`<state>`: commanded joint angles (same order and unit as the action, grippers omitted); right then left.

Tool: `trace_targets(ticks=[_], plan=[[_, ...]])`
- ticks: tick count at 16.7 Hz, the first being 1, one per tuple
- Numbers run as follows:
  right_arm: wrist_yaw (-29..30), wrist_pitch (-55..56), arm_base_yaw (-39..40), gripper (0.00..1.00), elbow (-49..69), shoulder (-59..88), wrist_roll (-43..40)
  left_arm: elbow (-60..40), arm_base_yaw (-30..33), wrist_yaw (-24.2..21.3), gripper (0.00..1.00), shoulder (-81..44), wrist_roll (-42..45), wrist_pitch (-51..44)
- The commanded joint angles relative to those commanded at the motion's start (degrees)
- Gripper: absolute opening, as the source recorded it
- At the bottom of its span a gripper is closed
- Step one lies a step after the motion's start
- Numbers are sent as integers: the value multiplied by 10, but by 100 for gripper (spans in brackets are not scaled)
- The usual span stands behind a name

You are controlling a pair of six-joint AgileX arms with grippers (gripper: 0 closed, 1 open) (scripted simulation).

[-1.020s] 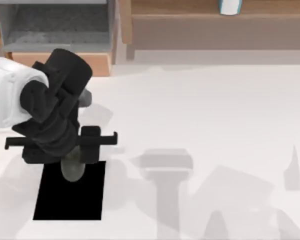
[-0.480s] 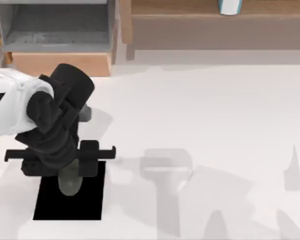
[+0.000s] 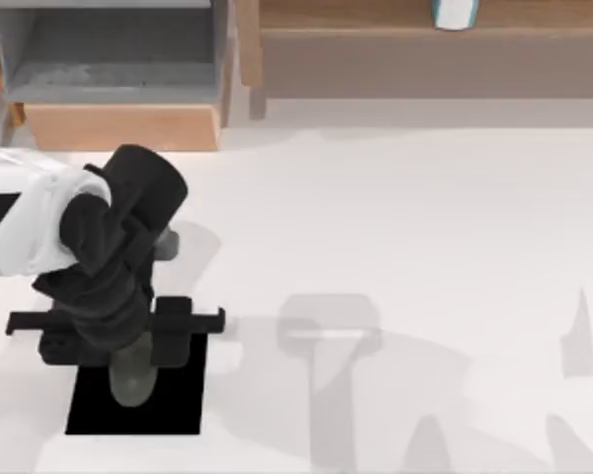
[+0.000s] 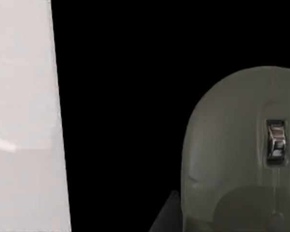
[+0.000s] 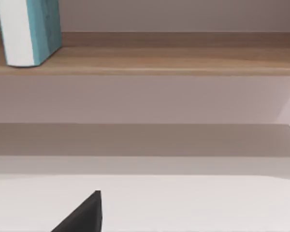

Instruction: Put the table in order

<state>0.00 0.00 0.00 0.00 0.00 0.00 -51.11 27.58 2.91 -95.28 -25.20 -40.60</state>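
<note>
My left gripper hangs over the near-left part of the white table, shut on a grey computer mouse. The mouse points toward the table's front edge, above a black square mat lying flat on the tabletop. In the left wrist view the mouse with its scroll wheel sits close over the mat, and a strip of table runs beside it. My right arm is parked facing the shelf, with a dark piece of its gripper low in the right wrist view.
A wooden drawer with a grey inside stands open at the back left. A light wooden shelf runs along the back and carries a teal and white box, also seen in the right wrist view.
My left gripper has moved toward the table's front edge with the mouse, which now lies further over the black mat. The right arm has not moved.
</note>
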Motion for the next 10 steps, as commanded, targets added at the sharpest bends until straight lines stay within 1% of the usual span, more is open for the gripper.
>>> trace_targets(ticks=[10], plan=[[0,0,0,100,0,0,0,0,0,0,83,0,0,0]])
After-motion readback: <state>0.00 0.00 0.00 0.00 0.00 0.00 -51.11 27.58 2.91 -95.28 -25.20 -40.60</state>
